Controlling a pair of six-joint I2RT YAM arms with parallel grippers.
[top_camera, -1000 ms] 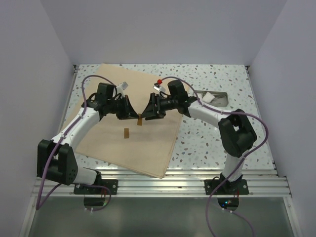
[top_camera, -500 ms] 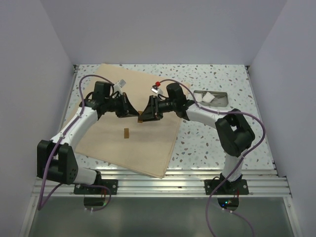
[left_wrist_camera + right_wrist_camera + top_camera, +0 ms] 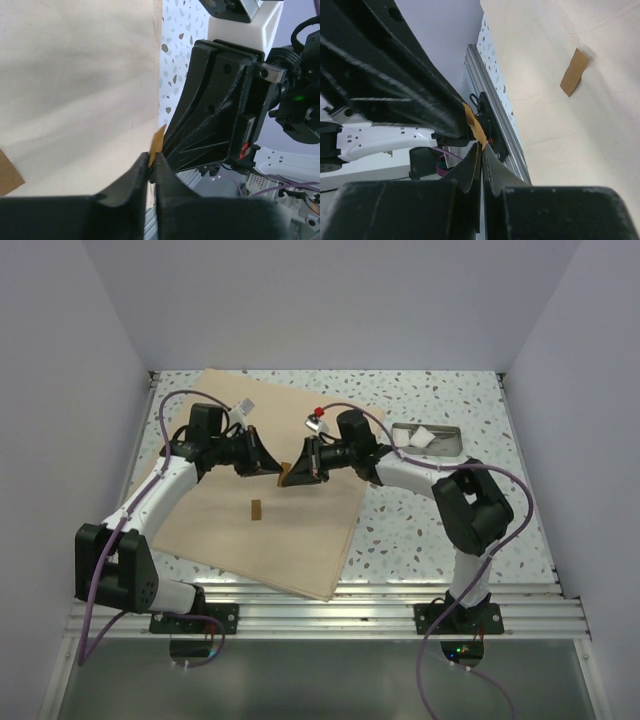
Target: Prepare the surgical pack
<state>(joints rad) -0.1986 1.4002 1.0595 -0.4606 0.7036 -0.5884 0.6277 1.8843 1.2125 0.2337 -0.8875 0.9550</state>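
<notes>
Clamping one end of a small orange-brown strip, the left gripper sits tip to tip with the right gripper, whose fingers pinch the strip's other end. Both hang over the large tan-beige fabric sheet spread flat on the speckled table.
</notes>
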